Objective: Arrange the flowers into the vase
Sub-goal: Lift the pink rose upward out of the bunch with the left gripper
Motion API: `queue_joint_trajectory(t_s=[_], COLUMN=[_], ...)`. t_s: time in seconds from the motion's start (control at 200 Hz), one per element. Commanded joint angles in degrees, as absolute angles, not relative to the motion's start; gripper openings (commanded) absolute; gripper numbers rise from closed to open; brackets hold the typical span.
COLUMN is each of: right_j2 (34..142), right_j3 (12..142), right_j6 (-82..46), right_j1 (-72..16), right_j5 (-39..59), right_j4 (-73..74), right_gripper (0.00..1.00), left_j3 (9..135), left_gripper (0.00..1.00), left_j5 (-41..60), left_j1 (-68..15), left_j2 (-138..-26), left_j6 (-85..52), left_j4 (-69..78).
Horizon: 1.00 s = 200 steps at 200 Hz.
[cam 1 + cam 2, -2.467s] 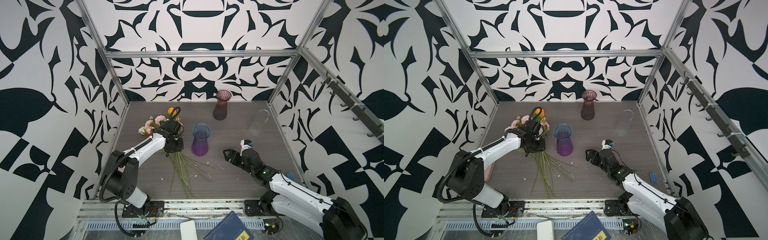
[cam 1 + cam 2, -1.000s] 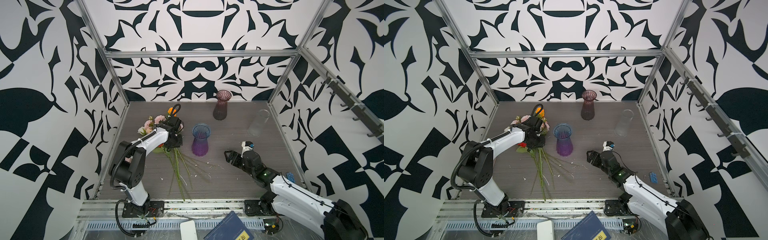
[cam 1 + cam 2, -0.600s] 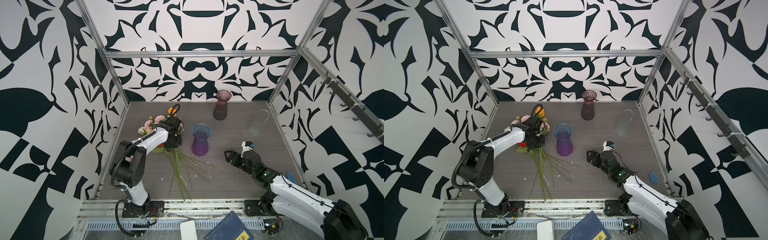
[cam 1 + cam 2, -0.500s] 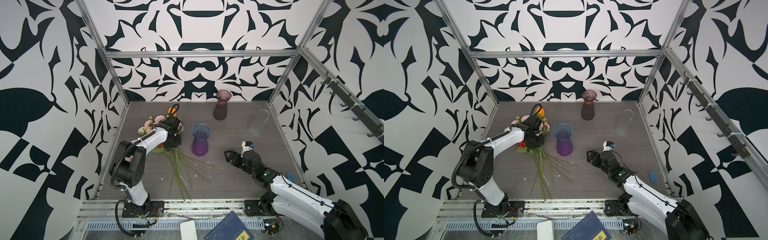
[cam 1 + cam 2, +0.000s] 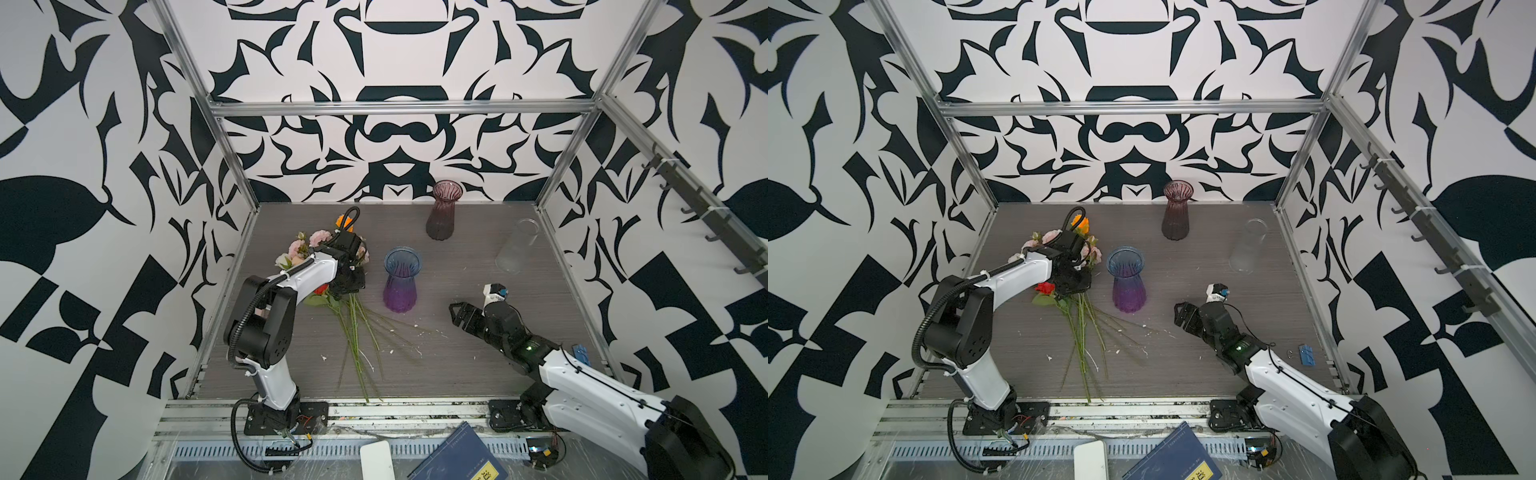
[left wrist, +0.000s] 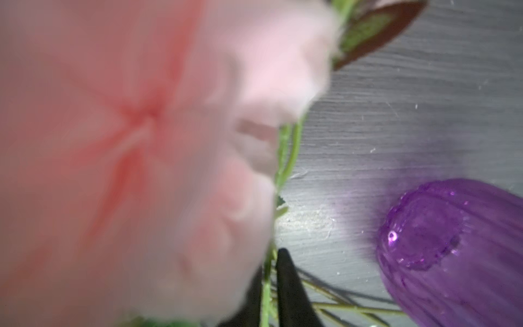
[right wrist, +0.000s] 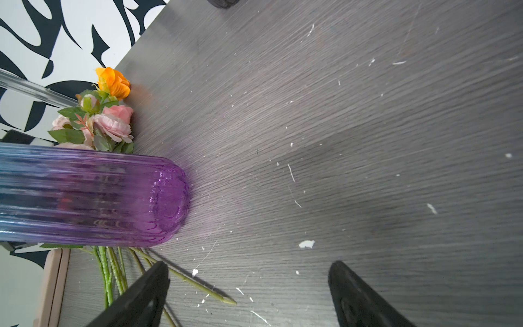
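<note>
Flowers (image 5: 322,243) lie in a loose bunch on the grey wood-grain table (image 5: 457,365) just left of the purple vase (image 5: 400,278) in both top views. The pink and orange blooms sit at the bunch's far end, a red bloom (image 5: 1045,287) lies on the side away from the vase, and the long green stems (image 5: 1084,332) fan out toward the near edge past the vase's foot. The vase stands upright (its ribbed glass fades from blue at the rim to purple at the base), and no flower stands in it yet.

The left gripper (image 5: 348,286) is down in the bunch beside the vase. In the left wrist view its black jaws are pinched together on a single green stem (image 6: 266,294). A blurred pink bloom (image 6: 127,141) fills most of that picture, with the vase's base close by.

The right gripper (image 5: 460,314) sits low over the table on the opposite side of the vase, apart from it. Its jaws are spread wide and hold nothing. In the right wrist view they frame bare tabletop, with the vase's base and several stem ends just beyond one fingertip.

Behind the purple vase a maroon vase (image 5: 442,212) stands near the back wall. A clear glass vase (image 5: 517,247) stands farther off to its right.
</note>
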<state>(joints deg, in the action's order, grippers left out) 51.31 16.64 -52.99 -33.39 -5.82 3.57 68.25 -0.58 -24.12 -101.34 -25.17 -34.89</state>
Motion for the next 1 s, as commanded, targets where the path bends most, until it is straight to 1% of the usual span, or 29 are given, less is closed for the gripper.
queue_joint_trajectory(t_s=[0.0, 0.25, 0.49, 0.59, 0.71, 0.855, 0.995], right_j2=[50.76, 50.93, 52.19, 52.23, 52.68, 54.29, 53.32], right_j3=[18.22, 18.35, 18.53, 18.25, 18.57, 19.43, 18.56], right_j6=[-53.7, -53.72, -53.44, -53.35, -52.8, -51.84, -52.54], right_j1=[-33.14, -33.2, -33.16, -33.17, -33.16, -33.2, -33.15], right_j5=[-7.38, -7.21, -5.81, -5.45, -4.47, -3.34, -4.13], right_j4=[3.57, 3.68, 5.6, 6.15, 6.15, 6.29, 6.9], right_gripper=[0.92, 0.92, 0.92, 0.92, 0.92, 0.92, 0.92], left_j3=[69.84, 69.0, 68.04, 68.8, 70.54, 74.41, 81.15], left_gripper=[0.01, 0.0, 0.0, 0.0, 0.0, 0.0, 0.0], left_j5=[-2.05, -1.93, -0.18, -2.49, -5.38, -5.1, 0.83], left_j1=[-23.86, -23.82, -23.82, -23.82, -23.77, -23.81, -23.9], left_j2=[-101.87, -96.15, -86.78, -82.04, -75.29, -66.89, -63.7], left_j6=[-24.23, -25.16, -27.91, -29.22, -31.4, -30.71, -29.43], left_j4=[-37.37, -37.52, -37.18, -38.45, -39.47, -37.81, -34.37])
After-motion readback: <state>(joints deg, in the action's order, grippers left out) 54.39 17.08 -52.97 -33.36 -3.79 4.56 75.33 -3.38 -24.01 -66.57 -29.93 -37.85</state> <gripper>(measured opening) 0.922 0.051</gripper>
